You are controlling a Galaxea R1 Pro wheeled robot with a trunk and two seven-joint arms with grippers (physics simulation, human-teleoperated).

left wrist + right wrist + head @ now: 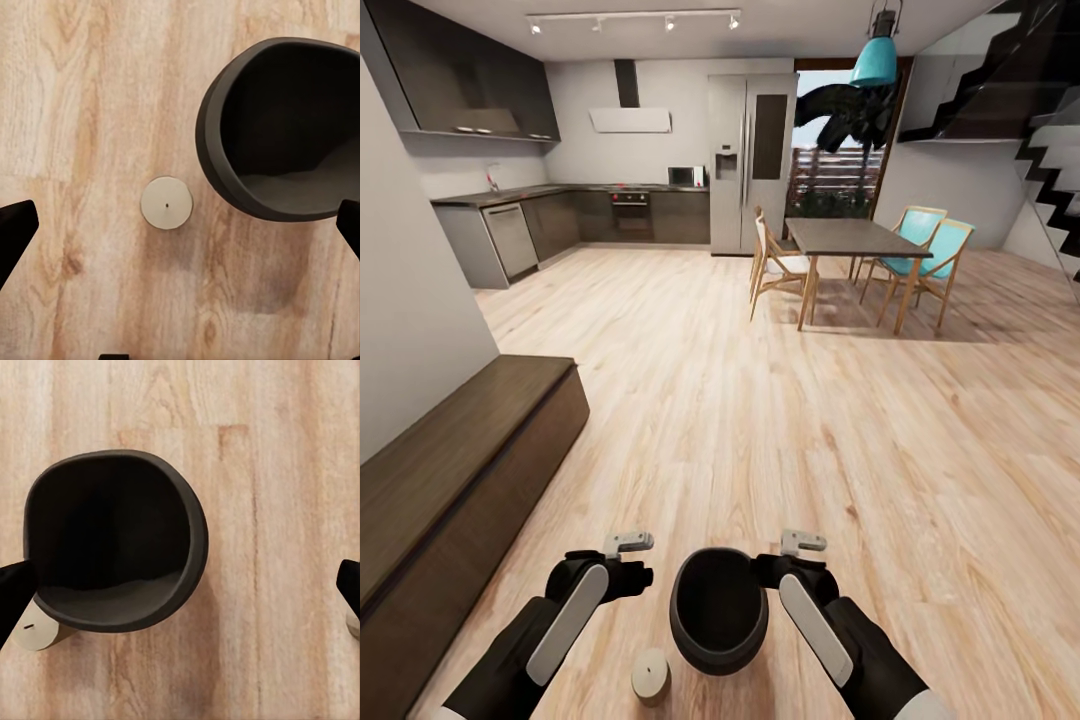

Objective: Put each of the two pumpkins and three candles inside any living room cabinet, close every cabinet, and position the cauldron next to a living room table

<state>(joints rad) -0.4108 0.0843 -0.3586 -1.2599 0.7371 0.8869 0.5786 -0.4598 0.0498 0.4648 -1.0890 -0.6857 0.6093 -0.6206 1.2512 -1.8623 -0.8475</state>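
Observation:
The black cauldron [718, 610] stands on the wood floor between my two arms, mouth up and with nothing in it. A pale puck-like candle [651, 675] lies on the floor just beside it, towards my left arm. My left gripper [622, 578] hangs open above the floor; in its wrist view the candle [166, 202] lies between its spread fingertips [15, 225], with the cauldron [285, 127] to one side. My right gripper [785, 572] is open above the cauldron [112, 540], whose rim half hides the candle [34, 634]. The long dark brown cabinet [460, 470] runs along the left wall, its front shut.
A tall dining table [860, 238] with wooden chairs stands ahead on the right, and the kitchen counters [560, 215] and fridge [752, 160] are at the back. Stairs [1050, 170] rise at the far right. A pale sliver [352, 624] shows behind the right fingertip.

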